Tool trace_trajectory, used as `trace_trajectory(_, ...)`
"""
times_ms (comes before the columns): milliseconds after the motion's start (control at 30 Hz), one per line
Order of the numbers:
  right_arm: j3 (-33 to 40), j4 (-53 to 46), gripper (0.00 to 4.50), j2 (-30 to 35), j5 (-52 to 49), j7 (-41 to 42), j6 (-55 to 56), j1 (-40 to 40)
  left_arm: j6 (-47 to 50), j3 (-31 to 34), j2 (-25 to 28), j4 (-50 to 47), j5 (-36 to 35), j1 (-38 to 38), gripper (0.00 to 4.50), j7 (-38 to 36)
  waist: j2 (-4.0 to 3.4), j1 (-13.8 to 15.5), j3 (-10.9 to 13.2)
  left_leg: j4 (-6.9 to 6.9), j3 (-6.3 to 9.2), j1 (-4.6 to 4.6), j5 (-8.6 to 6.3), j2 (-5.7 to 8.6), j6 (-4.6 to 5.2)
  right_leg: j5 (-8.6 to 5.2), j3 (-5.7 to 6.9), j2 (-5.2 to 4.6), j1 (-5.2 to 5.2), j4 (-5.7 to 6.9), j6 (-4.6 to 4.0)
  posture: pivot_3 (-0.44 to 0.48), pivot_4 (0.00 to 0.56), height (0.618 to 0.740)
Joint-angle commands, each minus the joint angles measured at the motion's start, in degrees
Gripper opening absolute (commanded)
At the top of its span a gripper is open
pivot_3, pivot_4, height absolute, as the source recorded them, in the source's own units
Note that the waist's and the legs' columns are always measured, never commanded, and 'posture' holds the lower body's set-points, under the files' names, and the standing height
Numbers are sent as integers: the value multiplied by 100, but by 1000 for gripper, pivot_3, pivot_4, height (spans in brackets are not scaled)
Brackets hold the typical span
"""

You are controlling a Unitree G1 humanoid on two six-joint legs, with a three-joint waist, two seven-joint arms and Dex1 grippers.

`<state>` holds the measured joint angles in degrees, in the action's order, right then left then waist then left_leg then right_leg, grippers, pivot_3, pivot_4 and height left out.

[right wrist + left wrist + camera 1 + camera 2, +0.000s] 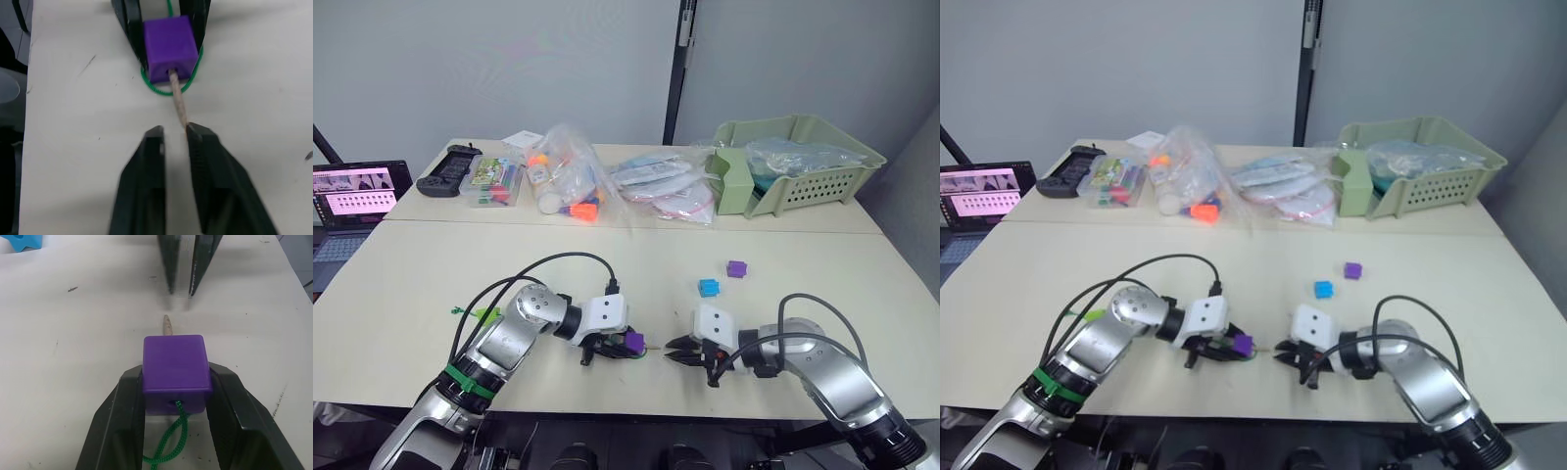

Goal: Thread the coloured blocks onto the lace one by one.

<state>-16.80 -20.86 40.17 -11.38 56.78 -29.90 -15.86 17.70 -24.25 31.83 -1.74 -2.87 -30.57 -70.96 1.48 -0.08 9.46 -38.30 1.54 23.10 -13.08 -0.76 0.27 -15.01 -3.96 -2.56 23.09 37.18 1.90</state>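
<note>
Left pincer point(177, 396) clamps purple cube point(175, 366), lace point(179, 100) through.

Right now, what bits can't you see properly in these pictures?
- The lace: its green cord runs off the left wrist view's edge, so its far end is cut off.
- The tip: its base end is hidden inside the purple cube held by the left gripper.
- The right gripper: whether it touches the tip is unclear.

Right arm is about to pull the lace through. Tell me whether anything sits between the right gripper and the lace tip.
Nothing visible does. The lace tip pokes out of the purple cube held in the left gripper, pointing at the nearly closed right gripper across bare table.
</note>
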Motion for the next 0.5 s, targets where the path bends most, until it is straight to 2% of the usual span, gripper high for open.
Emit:
trace_trajectory(33,-65,-231,2204,-25,23,-46,-122,-144,156,-236,-95,-137,110,-159,1206,-12,0,6,0,-1,0,1,0,0,0,0,0,0,0,0,0,0,150,740)
trace_trajectory(467,-393,27,2204,-97,282,-134,-188,-410,553,-517,-301,-325,304,-520,1206,35,0,0,0,-3,1,3,0,0,0,1,0,1,3,1,1,0,150,740)
trace_trajectory(500,-403,51,1968,-93,289,-122,-184,-428,564,-529,-306,-321,307,-537,1206,37,0,-3,0,-3,0,4,0,1,0,1,0,1,4,1,1,0,150,740)
